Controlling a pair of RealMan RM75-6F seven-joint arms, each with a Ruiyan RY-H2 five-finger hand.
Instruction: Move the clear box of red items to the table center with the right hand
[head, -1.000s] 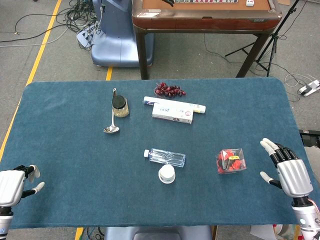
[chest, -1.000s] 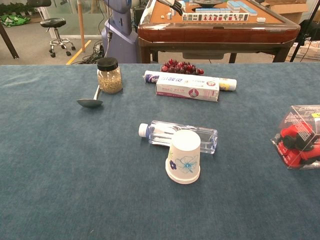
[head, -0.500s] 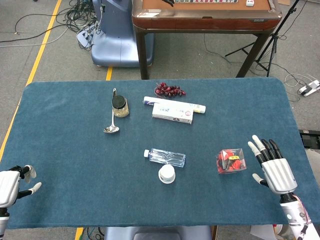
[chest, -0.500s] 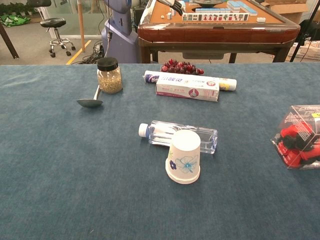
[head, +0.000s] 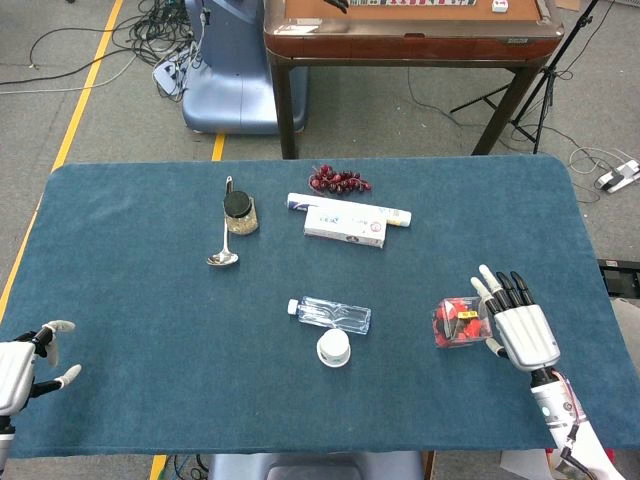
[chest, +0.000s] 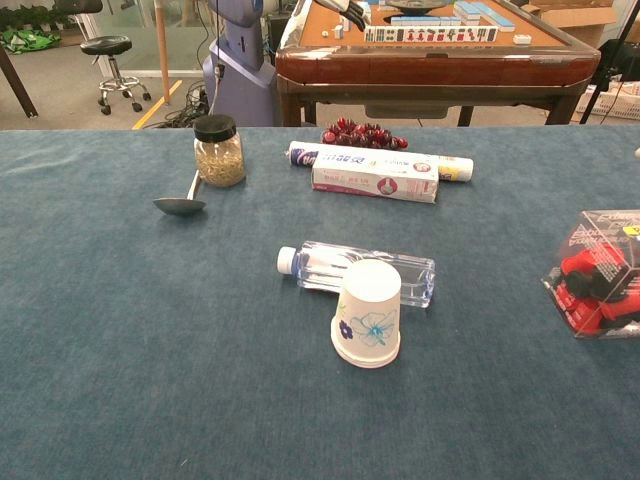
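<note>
My right robot hand (head: 518, 325) has come in from the worktop's right edge and now sits just right of the clear box of red items (head: 461, 321), fingers spread, gripping nothing. The blue worktop (head: 140, 300) carries that box toward its near right. The left robot hand (head: 20, 365) hangs at the near-left corner, fingers apart. At center lie a water bottle (head: 331, 314) and an upturned paper cup (head: 334, 347).

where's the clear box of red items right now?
In the head view the clear box of red items sits right of table centre, beside the open right hand and right of the paper cup.
</note>
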